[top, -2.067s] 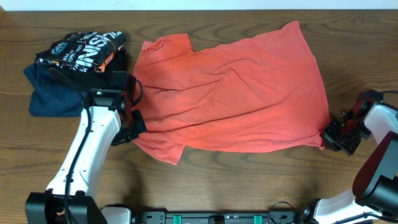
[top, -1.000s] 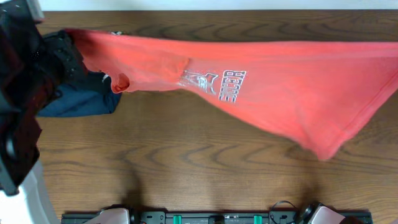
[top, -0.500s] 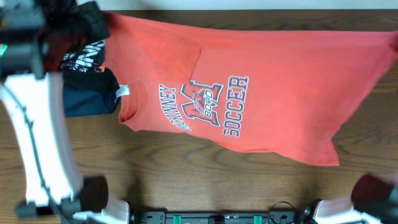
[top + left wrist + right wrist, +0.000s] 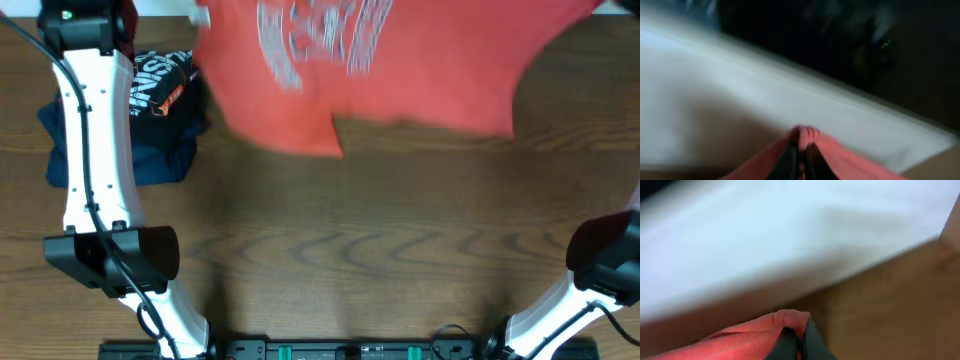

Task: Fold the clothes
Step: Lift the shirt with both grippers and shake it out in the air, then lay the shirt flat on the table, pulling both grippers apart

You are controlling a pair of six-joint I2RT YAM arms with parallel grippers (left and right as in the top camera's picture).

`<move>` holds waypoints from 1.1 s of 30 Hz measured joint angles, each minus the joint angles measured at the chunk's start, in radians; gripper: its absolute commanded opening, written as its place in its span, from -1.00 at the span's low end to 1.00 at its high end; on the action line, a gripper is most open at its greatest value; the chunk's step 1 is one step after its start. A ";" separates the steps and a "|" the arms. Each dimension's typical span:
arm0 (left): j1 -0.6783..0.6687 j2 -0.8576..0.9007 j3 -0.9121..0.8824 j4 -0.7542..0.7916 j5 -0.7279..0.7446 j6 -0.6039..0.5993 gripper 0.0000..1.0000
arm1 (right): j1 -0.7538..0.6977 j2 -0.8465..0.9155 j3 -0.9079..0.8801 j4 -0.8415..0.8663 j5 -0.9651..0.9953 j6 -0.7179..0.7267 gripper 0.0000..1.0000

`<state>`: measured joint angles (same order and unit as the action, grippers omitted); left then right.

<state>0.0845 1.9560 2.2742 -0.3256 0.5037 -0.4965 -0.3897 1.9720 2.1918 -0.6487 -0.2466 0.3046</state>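
Nearest the arm bases, on the near side of the T-shirt (image 4: 400, 70), lies a broad stretch of bare table (image 4: 330, 240), dark brown wood with long wavy grain. The T-shirt's soft shadow falls on it.

Just left of the T-shirt's lower edge, the slim white left arm (image 4: 85, 150) crosses two folded garments. A navy blue one (image 4: 160, 160), soft and squarish, lies underneath, and a black shirt (image 4: 160, 85) with white and orange print is crumpled on top.

The T-shirt itself is held up and spread wide toward the table's far side. It is a coral-red cotton sheet, blurred, with its white lettering (image 4: 320, 40) smeared into streaks. Its lower edge is stepped, with a flap dropping lower at the left.

The left gripper (image 4: 801, 150) has its dark fingers pressed together on a rounded fold of the red cloth. The right gripper (image 4: 799, 335) pinches another bunched fold the same way.
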 measured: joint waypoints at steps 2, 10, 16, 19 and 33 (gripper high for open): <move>0.001 -0.002 0.049 0.025 0.025 -0.041 -0.88 | -0.013 -0.003 0.086 -0.035 0.011 0.007 -0.98; 0.002 -0.084 0.151 -0.331 0.273 -0.044 -0.88 | -0.130 -0.068 0.241 -0.396 0.090 -0.031 -0.98; -0.032 -0.090 0.107 -0.974 0.270 0.138 -0.88 | -0.137 -0.039 0.170 -0.671 0.251 -0.068 -0.98; -0.063 -0.088 0.014 -1.128 0.154 0.193 -0.88 | -0.139 -0.025 0.077 -0.760 0.324 -0.076 -0.98; -0.220 -0.084 -0.661 -1.194 -0.014 0.315 -0.88 | -0.177 -0.009 -0.488 -0.853 0.431 -0.051 -0.98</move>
<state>-0.1352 1.8725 1.6127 -1.5196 0.4900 -0.1818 -0.5667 1.9629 1.7042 -1.5017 0.1848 0.2535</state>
